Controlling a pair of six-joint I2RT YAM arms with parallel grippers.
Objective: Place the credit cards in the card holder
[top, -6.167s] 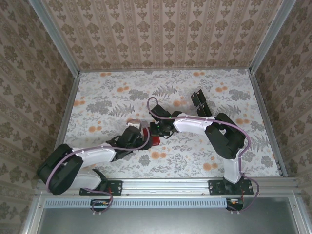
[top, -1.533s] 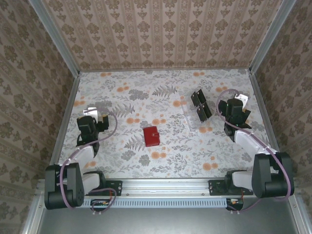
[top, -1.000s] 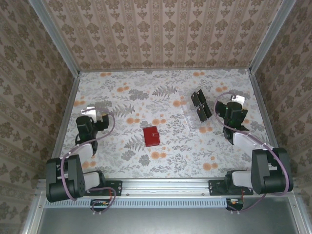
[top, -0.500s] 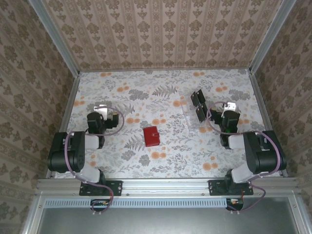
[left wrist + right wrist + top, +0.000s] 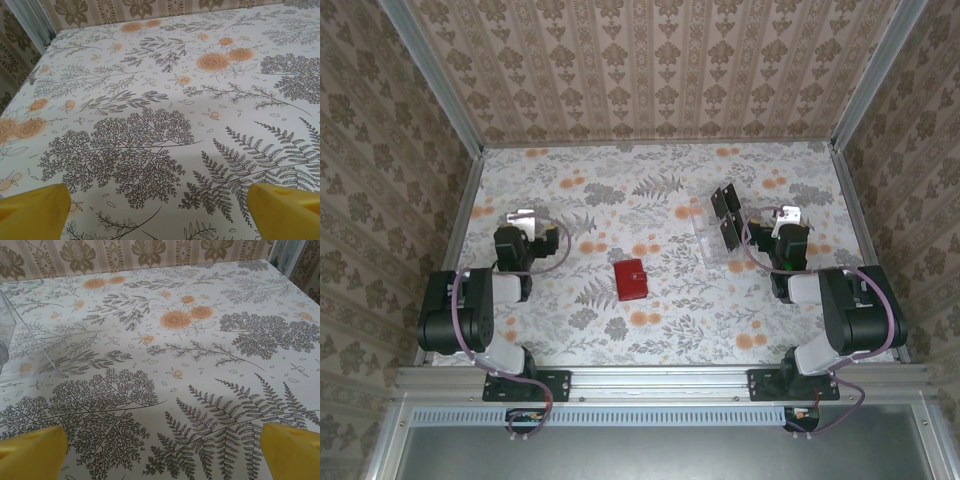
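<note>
Lying closed and flat near the middle of a flower-and-fern patterned table (image 5: 660, 190), a small red card holder (image 5: 630, 280) is sitting by itself, with nothing touching it. The two robot arms are folding back toward the near corners, so the card holder is resting between the grippers and well apart from both. The left gripper (image 5: 520, 238) is hovering off to the card holder's left, near the left edge of the table. The right gripper (image 5: 788, 238) is hovering off to its right. From the left wrist camera, the left gripper (image 5: 160, 212) is gaping as wide as it goes, its yellow fingertips (image 5: 34, 207) sitting at the two bottom corners of the picture, with bare patterned table between them and nothing in its grasp. From the right wrist camera, the right gripper (image 5: 160, 452) is spreading just as wide, its yellow fingertips (image 5: 290, 450) likewise at the corners, and it is gripping nothing. The black credit cards (image 5: 728, 215) are standing in a clear plastic stand (image 5: 712, 243) on the far right part of the table, just to the left of the right gripper and well apart from the card holder. An edge of that clear plastic stand (image 5: 20, 347) is showing at the left of the right wrist view.
</note>
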